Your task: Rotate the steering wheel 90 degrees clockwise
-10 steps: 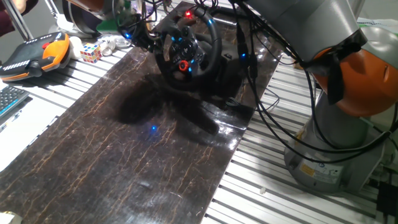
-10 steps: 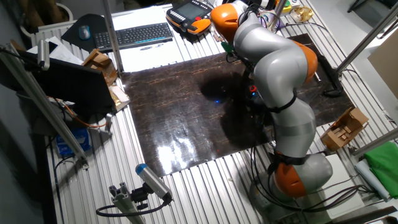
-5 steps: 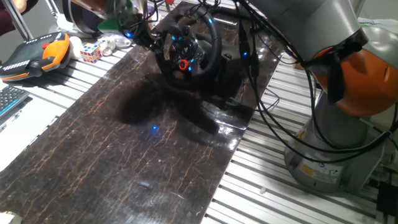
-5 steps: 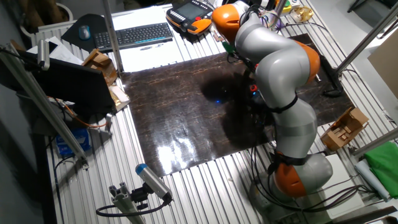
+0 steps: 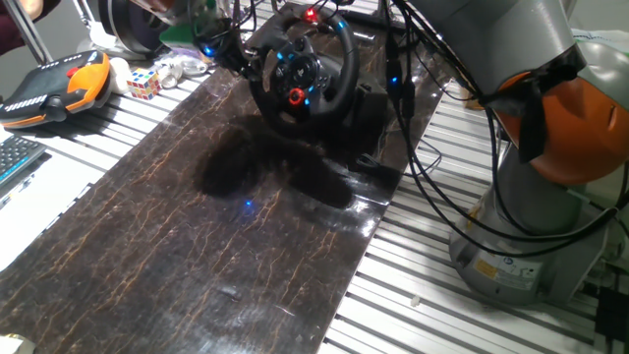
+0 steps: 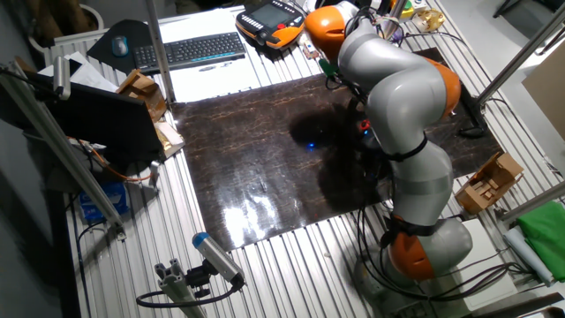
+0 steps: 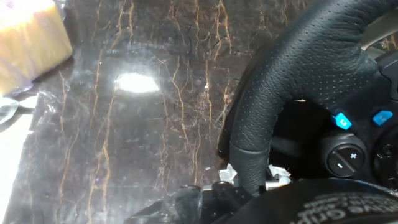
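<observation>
The black steering wheel (image 5: 300, 74) stands upright on its bulky base at the far end of the dark mat, with a red round button (image 5: 298, 95) and blue-lit buttons on the hub. My gripper (image 5: 246, 65) is at the rim's left side, shut on it. In the hand view the thick perforated rim (image 7: 292, 81) runs down between my fingers (image 7: 227, 173), and the gripper (image 7: 252, 177) closes around it beside the blue hub buttons (image 7: 341, 121). From the other fixed view my arm (image 6: 397, 88) hides nearly all of the wheel and the gripper.
A dark marbled mat (image 5: 197, 246) covers the slatted table. An orange teach pendant (image 5: 59, 84), a colour cube (image 5: 143, 83) and a keyboard (image 5: 15, 157) lie at the left. Cables (image 5: 423, 147) hang beside the wheel base. A yellow block (image 7: 31, 40) sits beyond the mat.
The hand has shifted slightly up and to the right with the rim. The hub's red button has moved a little the same way, so the wheel has shifted a small amount but hardly turned.
</observation>
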{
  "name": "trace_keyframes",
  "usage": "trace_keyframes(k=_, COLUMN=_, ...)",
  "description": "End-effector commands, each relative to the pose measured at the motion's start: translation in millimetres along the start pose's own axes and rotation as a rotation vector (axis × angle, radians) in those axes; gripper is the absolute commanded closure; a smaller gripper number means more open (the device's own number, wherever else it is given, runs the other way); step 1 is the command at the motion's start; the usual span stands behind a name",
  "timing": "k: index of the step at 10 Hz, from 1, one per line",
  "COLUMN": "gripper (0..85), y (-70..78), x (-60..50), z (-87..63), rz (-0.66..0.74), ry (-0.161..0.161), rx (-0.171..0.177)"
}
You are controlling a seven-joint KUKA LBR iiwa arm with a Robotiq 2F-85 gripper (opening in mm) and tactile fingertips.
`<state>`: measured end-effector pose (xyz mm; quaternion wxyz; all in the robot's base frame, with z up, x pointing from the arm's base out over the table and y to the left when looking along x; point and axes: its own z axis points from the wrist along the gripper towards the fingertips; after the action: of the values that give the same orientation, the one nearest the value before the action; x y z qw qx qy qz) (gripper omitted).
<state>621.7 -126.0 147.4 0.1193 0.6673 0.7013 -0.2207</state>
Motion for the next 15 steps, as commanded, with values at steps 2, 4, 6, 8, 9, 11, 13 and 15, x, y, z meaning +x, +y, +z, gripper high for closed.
trace_keyframes(k=2, gripper=84.3, y=0.1, x=-0.8, z=1.9, rz=0.024, ry=-0.009, rx=-0.010)
trace_keyframes(k=4, gripper=84.3, y=-1.3, x=-2.2, z=2.2, rz=0.030, ry=-0.033, rx=-0.009)
trace_keyframes(k=6, gripper=84.3, y=-2.3, x=-3.1, z=1.9, rz=-0.027, ry=-0.056, rx=-0.007)
trace_keyframes(k=8, gripper=84.3, y=-2.3, x=-2.9, z=2.3, rz=-0.046, ry=-0.053, rx=-0.005)
trace_keyframes(k=9, gripper=81.7, y=-2.2, x=-1.9, z=2.0, rz=-0.073, ry=-0.050, rx=-0.008)
trace_keyframes(k=11, gripper=52.3, y=-0.1, x=4.8, z=0.8, rz=-0.159, ry=-0.027, rx=-0.021)
trace_keyframes(k=13, gripper=39.7, y=1.4, x=20.3, z=0.3, rz=-0.253, ry=0.004, rx=-0.037)
trace_keyframes(k=15, gripper=36.7, y=0.4, x=28.2, z=-1.6, rz=-0.290, ry=0.003, rx=-0.045)
